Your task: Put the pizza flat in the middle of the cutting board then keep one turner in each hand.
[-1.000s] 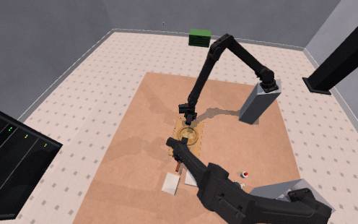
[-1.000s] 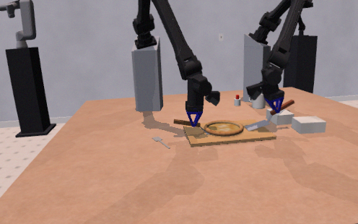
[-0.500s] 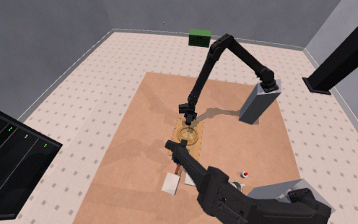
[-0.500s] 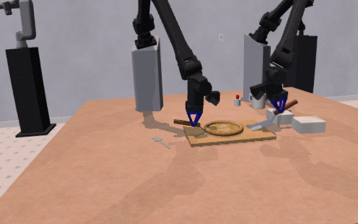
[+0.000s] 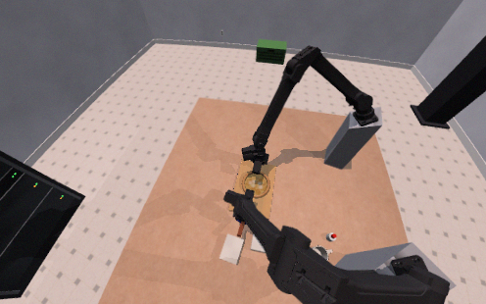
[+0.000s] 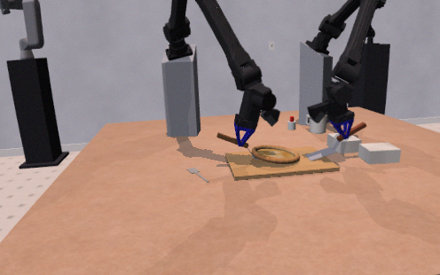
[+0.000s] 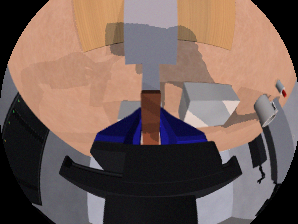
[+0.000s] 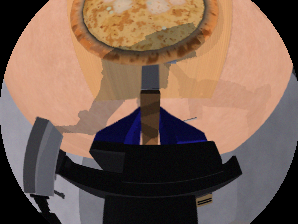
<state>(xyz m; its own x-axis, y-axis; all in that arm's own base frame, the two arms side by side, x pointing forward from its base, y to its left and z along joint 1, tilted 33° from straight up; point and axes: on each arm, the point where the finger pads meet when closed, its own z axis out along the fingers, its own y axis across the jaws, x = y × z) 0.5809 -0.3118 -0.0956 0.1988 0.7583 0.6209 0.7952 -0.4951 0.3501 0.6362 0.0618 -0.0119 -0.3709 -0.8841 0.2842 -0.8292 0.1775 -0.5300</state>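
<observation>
Left gripper (image 5: 240,221) (image 6: 343,136) (image 7: 150,120) closed narrowly on a turner's brown handle (image 5: 240,228) (image 6: 357,129) (image 7: 150,112), blade over the right end of the cutting board (image 5: 267,208) (image 6: 284,171) (image 7: 95,25) (image 8: 220,55), apart from the pizza (image 5: 256,184) (image 6: 276,154) (image 8: 145,32) over the board's middle, right gripper (image 5: 257,171) (image 6: 241,144) (image 8: 150,120) closed narrowly on the other turner (image 6: 226,137) (image 8: 150,77), blade end hidden at the pizza's left edge.

The pizza (image 5: 256,184) (image 6: 276,154) (image 8: 142,37) sits on the cutting board (image 5: 267,208) (image 6: 284,170) (image 7: 207,25) (image 8: 202,87) — two white boxes (image 5: 232,249) (image 6: 379,153) (image 7: 207,95) nearby.
</observation>
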